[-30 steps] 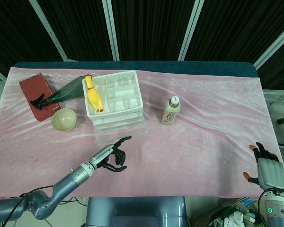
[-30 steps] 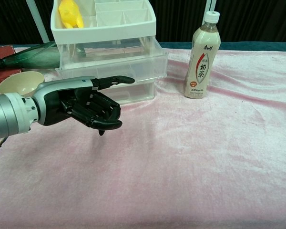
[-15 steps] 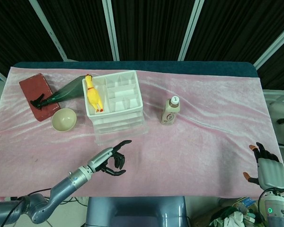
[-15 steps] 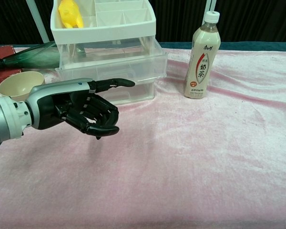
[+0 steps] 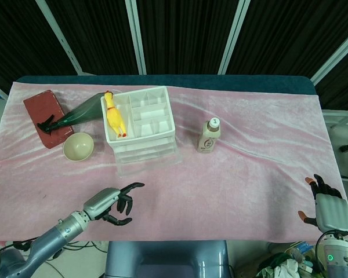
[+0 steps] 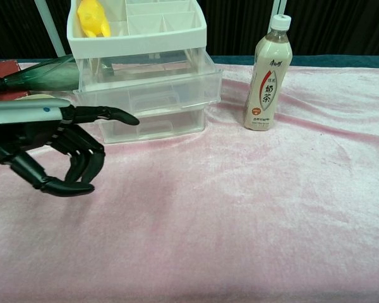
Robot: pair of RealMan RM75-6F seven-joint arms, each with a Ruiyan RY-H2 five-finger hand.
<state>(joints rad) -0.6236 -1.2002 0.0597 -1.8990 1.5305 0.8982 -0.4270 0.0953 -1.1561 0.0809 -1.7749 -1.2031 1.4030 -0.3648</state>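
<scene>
The left hand [image 5: 111, 204] is hovering over the pink cloth [image 5: 238, 179] near the front edge of the table, and it's holding nothing. Its fingers are apart and loosely curled, with one finger sticking straight out toward the drawer unit [image 5: 144, 152]. In the chest view the same hand [image 6: 47, 148] is sitting at the left edge of the picture, and the outstretched fingertip [image 6: 127, 118] is lining up in front of the lower clear drawer, though I can't tell whether it's actually touching it or just short of it. From the head view there's a visible strip of cloth between the hand and the drawers, so they're looking apart.

So the drawer unit is lying just beyond the left hand and a bit to its right side. On top of it a white divided tray [image 5: 152, 111] is sitting, with a yellow rubber chicken [image 5: 113, 114] lying in its leftmost compartment. Further out past the hand on its left, a cream bowl [image 5: 78, 146] is standing beside the drawers, and behind that a green bottle [image 5: 81, 113] is lying tilted across a red brick [image 5: 41, 108].

A milk tea bottle [image 5: 209, 136] is standing upright well off to the right of the left hand, past the drawers.

The right hand [image 5: 326, 207] is hovering at the far right front corner, palm down with fingers spread, holding nothing, well apart from everything else.
</scene>
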